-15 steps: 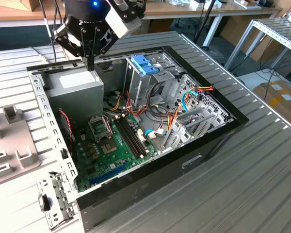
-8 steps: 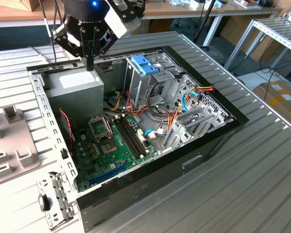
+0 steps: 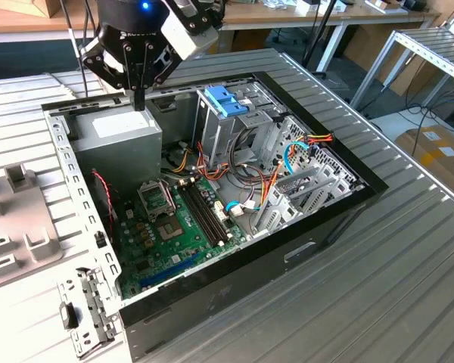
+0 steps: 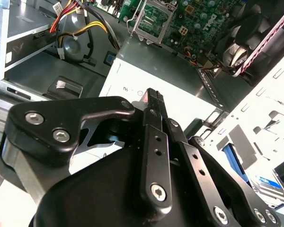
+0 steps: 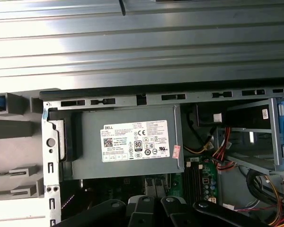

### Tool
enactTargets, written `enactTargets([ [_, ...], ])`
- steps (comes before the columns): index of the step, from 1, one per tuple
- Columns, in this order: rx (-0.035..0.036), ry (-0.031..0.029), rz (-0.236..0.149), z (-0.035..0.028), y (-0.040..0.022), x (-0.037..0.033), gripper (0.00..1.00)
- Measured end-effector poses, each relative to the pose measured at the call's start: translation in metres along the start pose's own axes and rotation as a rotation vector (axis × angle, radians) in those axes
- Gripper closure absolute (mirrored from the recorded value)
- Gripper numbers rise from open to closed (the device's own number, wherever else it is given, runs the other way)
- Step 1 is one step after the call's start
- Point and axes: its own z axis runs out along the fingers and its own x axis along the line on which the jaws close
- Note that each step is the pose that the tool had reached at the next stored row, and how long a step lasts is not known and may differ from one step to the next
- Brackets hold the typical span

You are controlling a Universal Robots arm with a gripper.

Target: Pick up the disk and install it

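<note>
Blue-edged and dark, the disk [image 4: 272, 182] is lying just outside the open computer case [image 3: 318, 227] in the second wrist view. The gripper [image 3: 140, 102], fingers pressed together on nothing, is hanging over the grey power supply [image 3: 125, 132]. A ribbed metal table [image 3: 378, 287] is carrying the case, with a wooden workbench [image 3: 272, 19] and a cardboard box [image 3: 439, 151] sitting behind.

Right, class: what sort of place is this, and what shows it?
Probably a robotics lab or workshop: an open computer case sits on a ribbed metal table, a robot's end effector hangs over its power supply, and workbenches stand behind.
</note>
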Motion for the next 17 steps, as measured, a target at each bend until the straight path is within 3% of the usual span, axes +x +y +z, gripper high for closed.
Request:
enactTargets([
  [17,0.0000,0.0000,0.000,-0.0002,-0.0006,0.0074,0.89],
])
